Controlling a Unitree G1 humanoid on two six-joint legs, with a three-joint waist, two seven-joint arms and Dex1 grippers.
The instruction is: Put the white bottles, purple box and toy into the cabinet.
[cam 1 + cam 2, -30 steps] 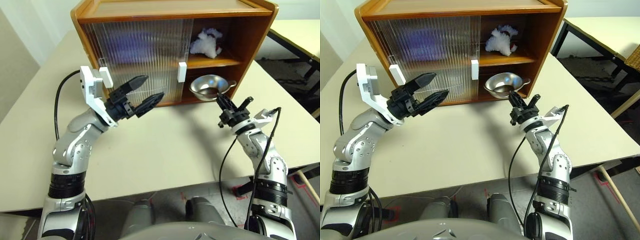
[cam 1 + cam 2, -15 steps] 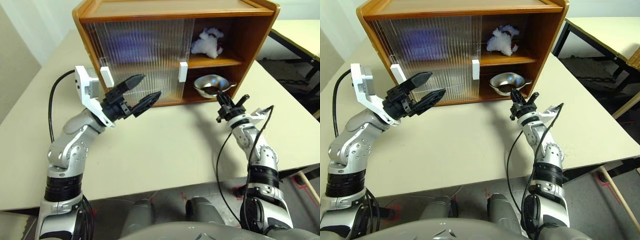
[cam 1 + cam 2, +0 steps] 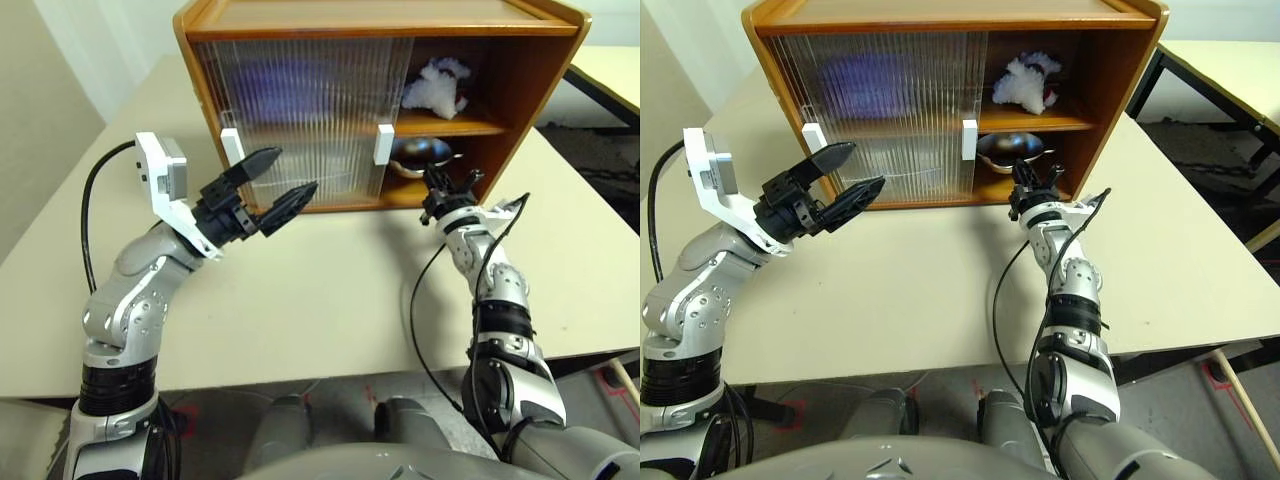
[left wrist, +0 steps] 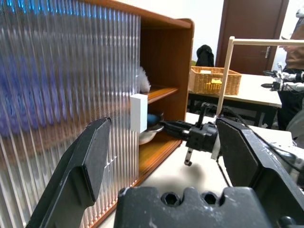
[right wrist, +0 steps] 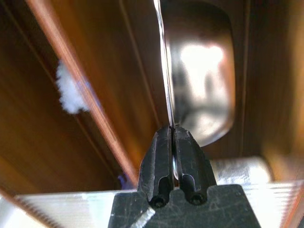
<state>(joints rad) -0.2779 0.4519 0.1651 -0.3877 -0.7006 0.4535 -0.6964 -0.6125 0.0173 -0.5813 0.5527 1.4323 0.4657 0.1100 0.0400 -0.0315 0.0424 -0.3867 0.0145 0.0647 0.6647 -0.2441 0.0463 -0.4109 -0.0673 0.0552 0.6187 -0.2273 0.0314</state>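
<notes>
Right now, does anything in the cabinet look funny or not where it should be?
Yes. The right gripper is shut on the rim of a shiny metal bowl in the cabinet's lower right compartment, though no bowl belongs to the job. A white plush toy lies slumped on the middle shelf. Nothing looks spilled or broken.

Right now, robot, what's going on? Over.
Right gripper shut on metal bowl rim, bowl inside cabinet lower shelf. Left gripper open, empty, before sliding door. Toy on upper shelf.
</notes>
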